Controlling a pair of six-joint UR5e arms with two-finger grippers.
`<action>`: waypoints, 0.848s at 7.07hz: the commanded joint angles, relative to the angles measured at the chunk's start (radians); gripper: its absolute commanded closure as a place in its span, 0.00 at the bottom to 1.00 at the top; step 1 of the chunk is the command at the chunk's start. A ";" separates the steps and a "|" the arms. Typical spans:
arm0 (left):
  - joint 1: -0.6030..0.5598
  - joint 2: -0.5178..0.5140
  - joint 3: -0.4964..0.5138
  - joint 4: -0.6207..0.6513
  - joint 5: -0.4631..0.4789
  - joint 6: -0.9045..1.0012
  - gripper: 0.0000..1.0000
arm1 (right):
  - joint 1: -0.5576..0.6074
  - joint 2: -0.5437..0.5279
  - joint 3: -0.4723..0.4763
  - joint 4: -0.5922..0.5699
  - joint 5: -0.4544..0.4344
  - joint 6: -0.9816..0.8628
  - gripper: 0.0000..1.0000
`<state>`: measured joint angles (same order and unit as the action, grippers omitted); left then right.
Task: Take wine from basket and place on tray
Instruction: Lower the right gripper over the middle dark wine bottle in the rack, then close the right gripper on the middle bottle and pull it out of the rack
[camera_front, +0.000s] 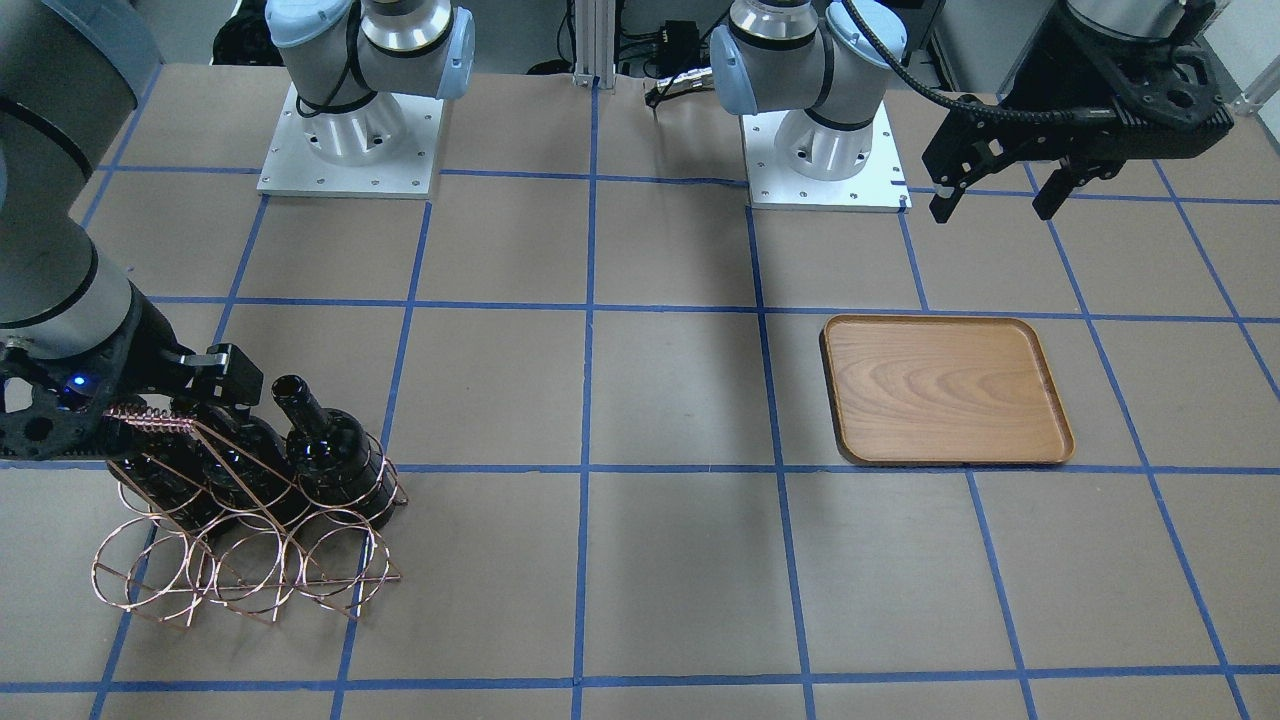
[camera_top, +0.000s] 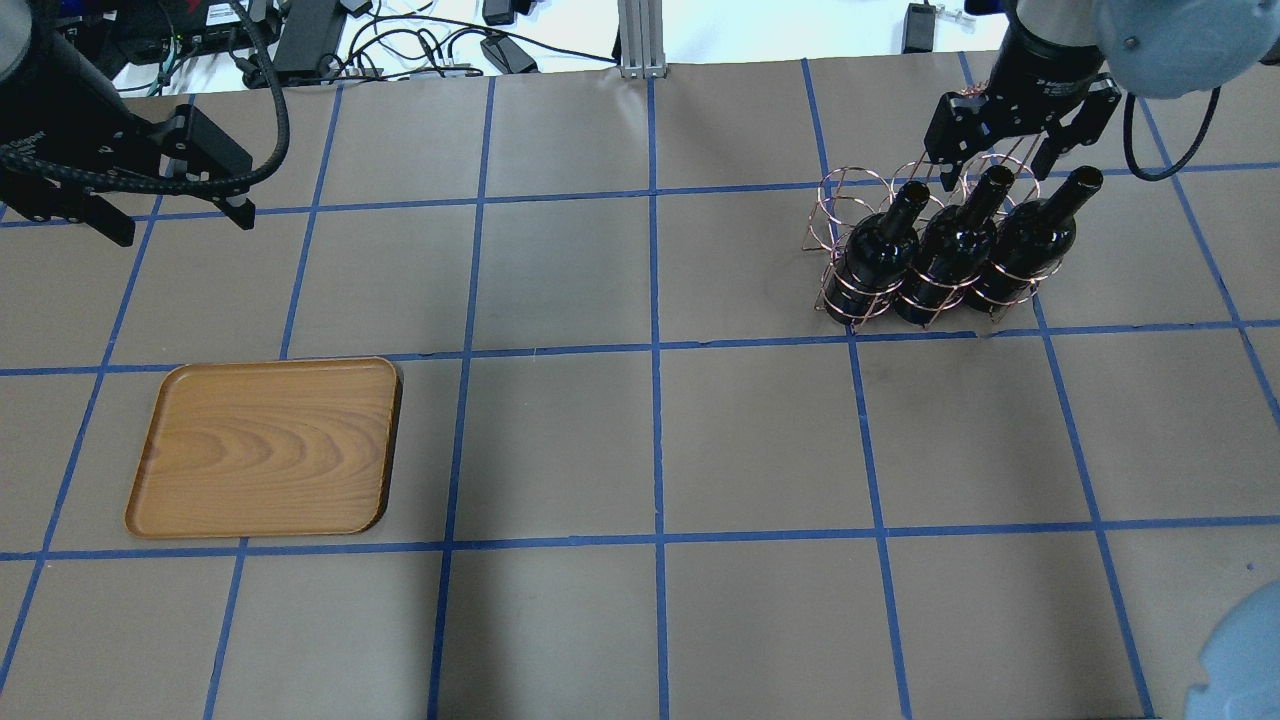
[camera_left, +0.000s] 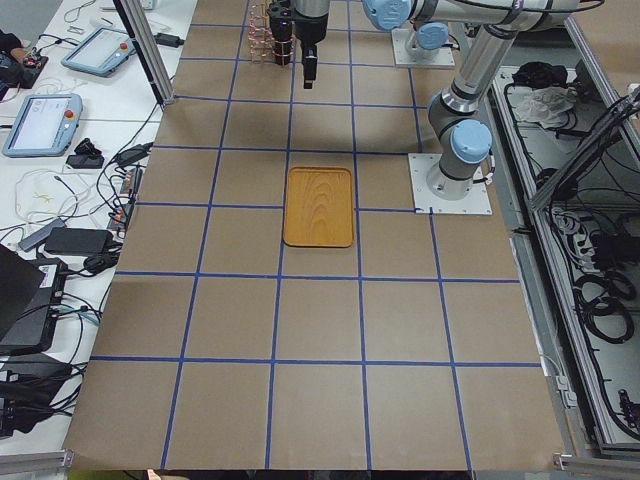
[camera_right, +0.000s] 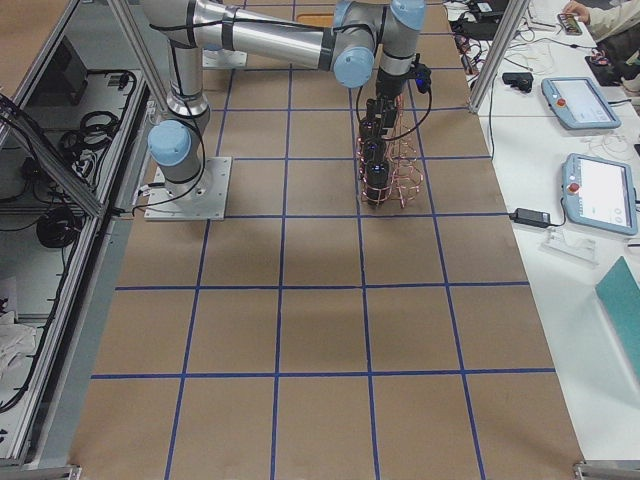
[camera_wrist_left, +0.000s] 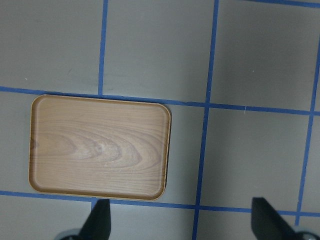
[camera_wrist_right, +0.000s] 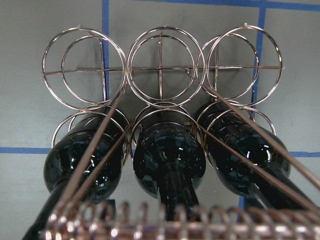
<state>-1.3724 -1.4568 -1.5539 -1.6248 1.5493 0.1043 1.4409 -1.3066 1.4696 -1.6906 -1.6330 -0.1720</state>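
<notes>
Pre-grasp at the basket, no bottle out yet.
Near side: tray is sitting empty on the table, with the left gripper hovering beyond it, jaws wide and holding nothing. Far side: three wine bottles are lying tilted in the basket. The right gripper is hanging over the middle bottle neck by the coiled handle, jaws spread and gripping nothing. Next, I'd judge: closing on that handle.

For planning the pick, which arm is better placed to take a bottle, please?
Right: the right gripper, open, hangs at the bottle necks in the basket; the left gripper hovers far away.
</notes>
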 joint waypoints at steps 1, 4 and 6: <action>0.001 0.001 0.000 -0.001 0.000 0.002 0.00 | -0.002 0.003 0.020 0.000 -0.001 -0.001 0.31; -0.001 0.003 0.000 -0.001 0.000 0.002 0.00 | -0.002 0.001 0.020 -0.004 0.001 -0.003 0.72; 0.001 0.003 0.000 -0.001 0.000 0.002 0.00 | -0.014 0.001 0.005 -0.003 0.002 -0.049 1.00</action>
<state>-1.3724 -1.4545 -1.5539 -1.6260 1.5493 0.1058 1.4350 -1.3047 1.4851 -1.6977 -1.6325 -0.2047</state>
